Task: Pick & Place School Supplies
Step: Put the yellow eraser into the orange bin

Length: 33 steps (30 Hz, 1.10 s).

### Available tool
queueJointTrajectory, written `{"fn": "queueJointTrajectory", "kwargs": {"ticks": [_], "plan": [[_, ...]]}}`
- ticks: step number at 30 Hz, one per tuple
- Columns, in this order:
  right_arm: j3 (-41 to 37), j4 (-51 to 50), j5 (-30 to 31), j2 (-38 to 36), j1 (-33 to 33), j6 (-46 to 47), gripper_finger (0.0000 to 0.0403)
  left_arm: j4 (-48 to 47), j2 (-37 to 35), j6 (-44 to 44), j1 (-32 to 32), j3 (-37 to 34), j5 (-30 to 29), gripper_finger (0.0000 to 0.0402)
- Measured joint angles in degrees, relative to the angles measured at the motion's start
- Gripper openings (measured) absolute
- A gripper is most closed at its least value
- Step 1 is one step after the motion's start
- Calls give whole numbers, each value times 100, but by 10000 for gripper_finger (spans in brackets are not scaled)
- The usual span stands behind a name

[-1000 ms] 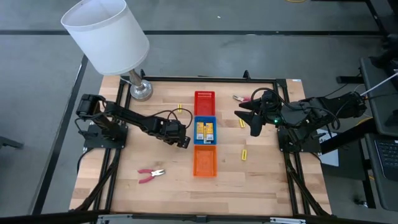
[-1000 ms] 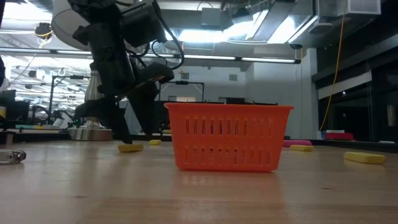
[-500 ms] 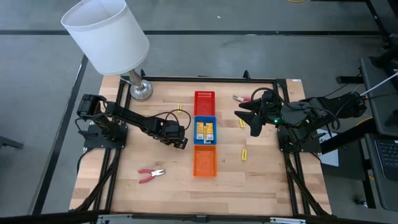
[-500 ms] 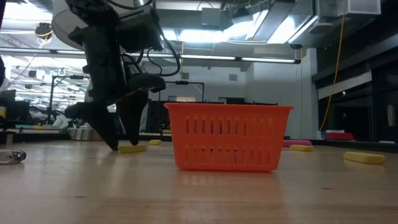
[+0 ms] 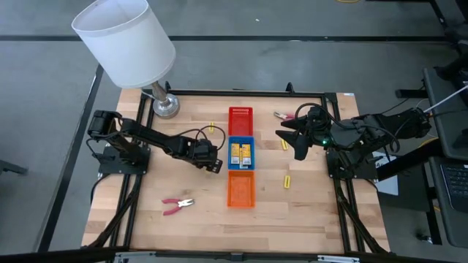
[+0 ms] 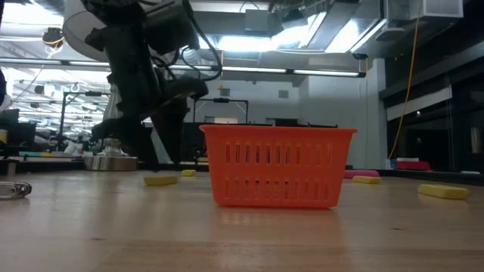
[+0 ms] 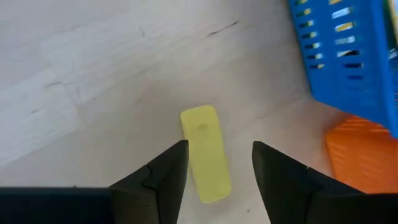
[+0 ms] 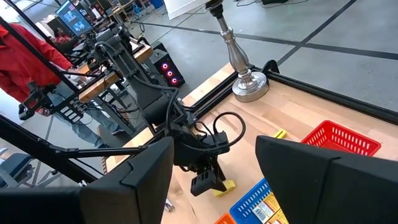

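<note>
Narrowing since the earlier frame, left hand [image 7: 214, 163] straddles yellow stick [image 7: 205, 152], unpinched; off-centre fingers may flick it away.

Blue tray [image 7: 348, 62] cut off by the frame edge.

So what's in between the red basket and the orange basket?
The blue tray sits between the red tray and the orange tray, holding yellow packets. The high view shows it.
</note>
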Motion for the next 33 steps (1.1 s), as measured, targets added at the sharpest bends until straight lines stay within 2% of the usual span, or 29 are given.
{"fn": "queueJointTrajectory", "kwargs": {"ticks": [22,27,33], "plan": [[0,-15,-132,-1,1,-49,233,-46,523,-493,-263,47,1,180],[0,-15,-132,-1,1,-87,233,-129,533,-629,-264,45,-2,161],[0,-15,-132,-1,1,-90,233,-164,540,-647,-267,39,14,119]]}}
